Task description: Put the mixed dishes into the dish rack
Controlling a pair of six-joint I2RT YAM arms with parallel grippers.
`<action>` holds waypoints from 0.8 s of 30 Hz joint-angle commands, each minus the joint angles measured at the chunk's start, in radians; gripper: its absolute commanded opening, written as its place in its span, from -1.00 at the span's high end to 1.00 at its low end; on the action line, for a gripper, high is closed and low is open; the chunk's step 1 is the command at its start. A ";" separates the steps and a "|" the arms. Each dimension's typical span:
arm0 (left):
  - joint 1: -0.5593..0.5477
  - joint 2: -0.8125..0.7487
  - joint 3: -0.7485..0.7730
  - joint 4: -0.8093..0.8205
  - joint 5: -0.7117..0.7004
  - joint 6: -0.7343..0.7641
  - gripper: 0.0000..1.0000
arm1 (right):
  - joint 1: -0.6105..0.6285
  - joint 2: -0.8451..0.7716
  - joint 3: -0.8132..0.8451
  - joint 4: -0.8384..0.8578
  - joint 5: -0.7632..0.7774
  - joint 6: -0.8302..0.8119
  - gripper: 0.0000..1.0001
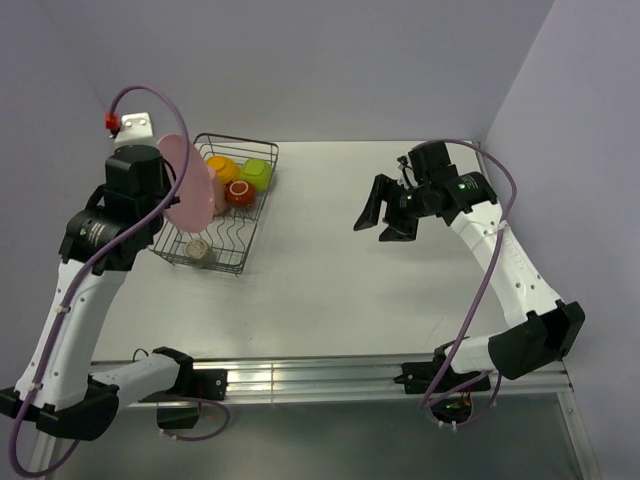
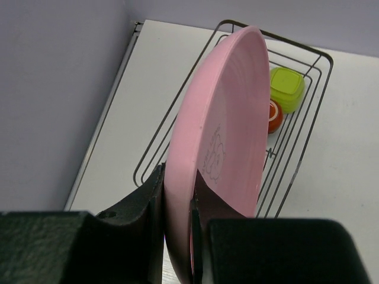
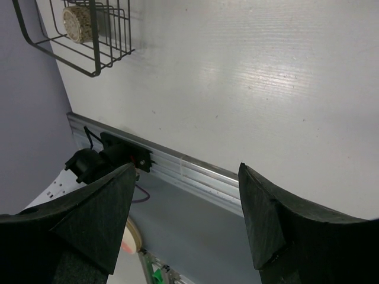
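My left gripper (image 1: 172, 200) is shut on the rim of the pink plate (image 1: 190, 185), holding it on edge over the left side of the black wire dish rack (image 1: 262, 150). In the left wrist view the plate (image 2: 228, 124) stands between my fingers (image 2: 151, 195). In the rack lie the orange-yellow bowl (image 1: 221, 167), the yellow-green bowl (image 1: 257, 173), the red-brown mug (image 1: 239, 192) and the grey-brown dish (image 1: 197, 248). A pink shape (image 1: 218, 195) beside the plate may be the tumbler. My right gripper (image 1: 385, 215) is open and empty, above the table's right half.
The rack (image 2: 308, 112) sits at the table's far left, near the left wall (image 2: 53, 89). The right wrist view shows the rack's near corner (image 3: 92, 68) with the dish (image 3: 76, 23), and the table's metal front rail (image 3: 195, 171).
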State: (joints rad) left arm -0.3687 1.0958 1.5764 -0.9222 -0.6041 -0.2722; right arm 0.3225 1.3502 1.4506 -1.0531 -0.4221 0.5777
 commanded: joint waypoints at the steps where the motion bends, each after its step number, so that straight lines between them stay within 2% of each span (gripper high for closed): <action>1: -0.022 0.041 0.002 0.109 -0.008 0.102 1.00 | -0.010 -0.045 0.011 -0.024 0.019 -0.016 -0.54; 4: -0.022 0.071 -0.036 0.167 0.055 0.192 1.00 | -0.013 -0.054 0.002 -0.028 0.020 -0.021 -0.54; 6: -0.024 0.079 -0.067 0.189 0.047 0.231 1.00 | -0.020 -0.060 -0.013 -0.031 0.020 -0.022 -0.54; 12: -0.024 0.088 -0.145 0.247 0.113 0.261 1.00 | -0.031 -0.083 -0.047 -0.039 0.022 -0.027 -0.53; 24: -0.024 0.147 -0.220 0.341 0.124 0.353 1.00 | -0.037 -0.089 -0.062 -0.044 0.008 -0.019 -0.52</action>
State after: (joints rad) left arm -0.3878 1.2385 1.3670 -0.6670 -0.4927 0.0433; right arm 0.2935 1.3014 1.3861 -1.0878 -0.4118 0.5671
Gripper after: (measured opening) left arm 0.211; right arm 0.764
